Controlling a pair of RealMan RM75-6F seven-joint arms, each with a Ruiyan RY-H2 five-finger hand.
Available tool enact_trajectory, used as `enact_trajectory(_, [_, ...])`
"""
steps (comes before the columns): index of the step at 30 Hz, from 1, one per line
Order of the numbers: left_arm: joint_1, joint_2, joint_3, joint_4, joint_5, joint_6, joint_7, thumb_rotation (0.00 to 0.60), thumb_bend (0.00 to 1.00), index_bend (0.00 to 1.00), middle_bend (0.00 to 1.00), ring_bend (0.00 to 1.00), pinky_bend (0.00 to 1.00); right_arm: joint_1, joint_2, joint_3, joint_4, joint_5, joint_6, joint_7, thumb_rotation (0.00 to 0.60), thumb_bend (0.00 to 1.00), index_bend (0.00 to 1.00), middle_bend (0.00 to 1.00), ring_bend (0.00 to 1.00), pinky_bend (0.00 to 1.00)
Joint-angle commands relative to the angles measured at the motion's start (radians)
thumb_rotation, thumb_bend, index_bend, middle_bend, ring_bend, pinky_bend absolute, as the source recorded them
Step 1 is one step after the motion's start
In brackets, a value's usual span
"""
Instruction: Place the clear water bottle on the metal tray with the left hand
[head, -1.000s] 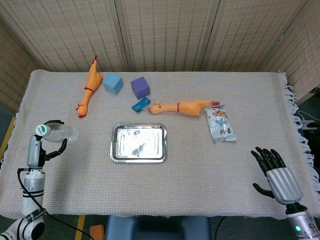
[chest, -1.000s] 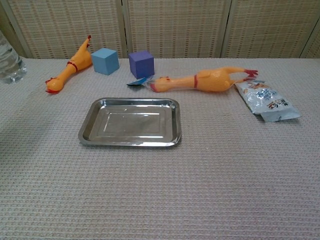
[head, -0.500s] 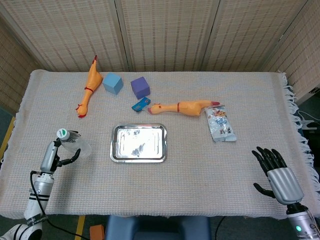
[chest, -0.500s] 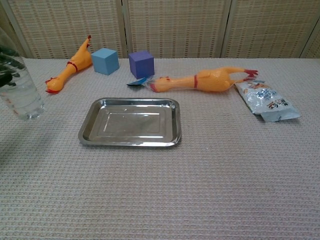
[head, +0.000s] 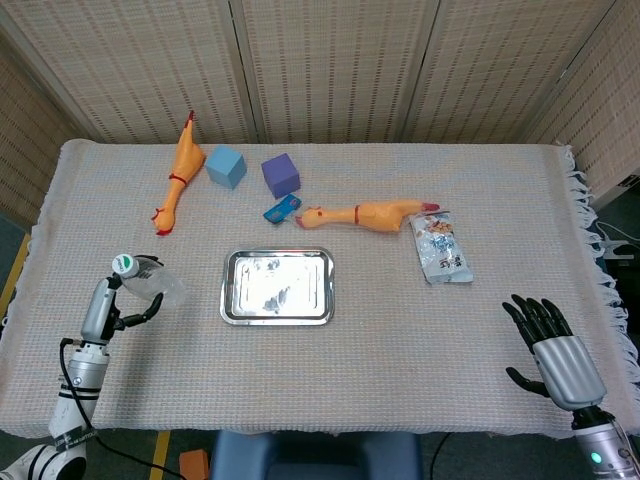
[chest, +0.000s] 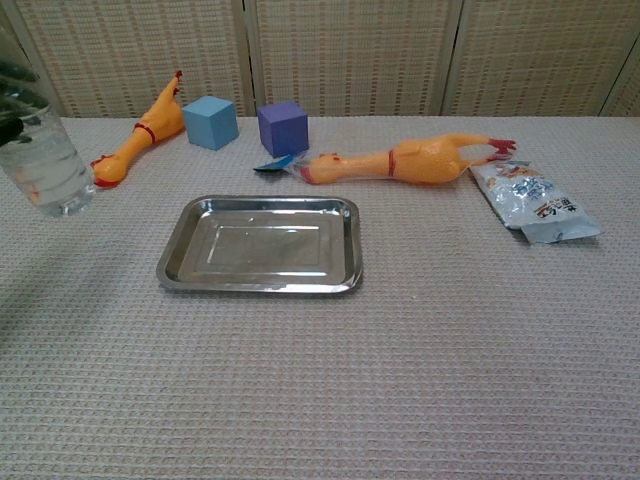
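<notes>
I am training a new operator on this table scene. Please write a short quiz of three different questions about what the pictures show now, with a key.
1. True or false: the clear water bottle already stands on the metal tray.
2. Multiple choice: what lies closest to the snack packet? A) the blue cube B) the purple cube C) the rubber chicken lying right of the cubes
3. Fill in: the bottle is held by the ____ hand, while the other hand holds nothing.

Key: 1 false, the bottle is left of the tray, in the hand. 2 C. 3 left.
</notes>
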Motion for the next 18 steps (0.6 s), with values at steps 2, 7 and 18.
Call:
enact_trajectory(2, [-0.017, -0.045, 0.019, 0.061, -0.008, -0.036, -0.031, 0.600, 0.64, 0.44, 0.41, 0.26, 0.31, 0.000, 0.001, 0.001, -0.001, 0.004, -0.001, 0.002, 0.600, 0.11, 0.00, 0.00, 0.00, 0.00])
enact_trajectory(7, [-0.044, -0.068, 0.009, 0.040, 0.036, -0.006, -0.003, 0.600, 0.64, 0.44, 0.41, 0.26, 0.30, 0.004, -0.002, 0.002, 0.002, 0.009, -0.012, -0.003, 0.600, 0.11, 0.00, 0.00, 0.00, 0.00])
enact_trajectory(18, [-0.174, -0.216, -0.030, 0.074, 0.007, -0.121, 0.190, 0.600, 0.64, 0.43, 0.40, 0.26, 0.30, 0.012, -0.006, -0.002, 0.002, 0.022, -0.041, -0.016, 0.600, 0.11, 0.00, 0.00, 0.00, 0.00])
